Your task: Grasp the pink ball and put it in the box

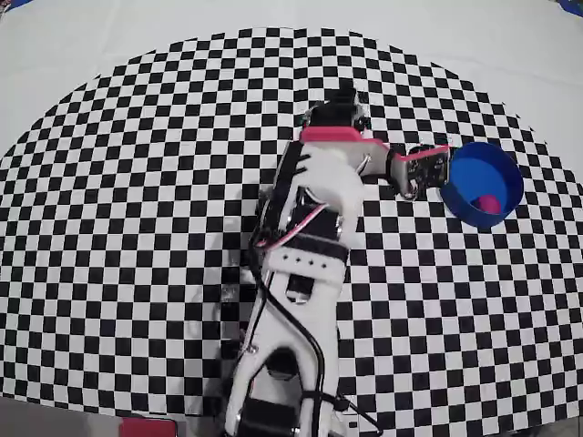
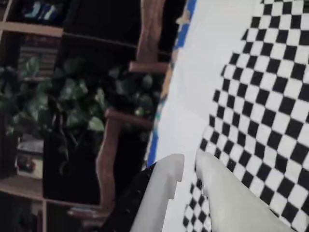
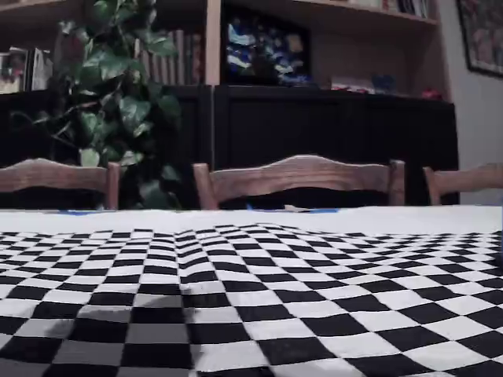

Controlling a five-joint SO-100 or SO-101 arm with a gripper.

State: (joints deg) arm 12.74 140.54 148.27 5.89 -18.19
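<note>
Arm: white plastic links with black cables, rising from the bottom edge of the overhead view over the checkered cloth [image 1: 137, 228].
Gripper [image 1: 421, 185]: smooth white fingers [image 2: 164, 188] in the wrist view, parted by a narrow gap, nothing between them; it sits just left of the box in the overhead view.
Box [image 1: 504, 169]: round, bright blue, thick-rimmed, shallow.
Pink ball [image 1: 489, 204]: small glossy sphere lying inside the box, against its near wall.
Background: wooden chair backs [image 3: 299, 177], leafy plant [image 3: 118, 102], dark shelves.
</note>
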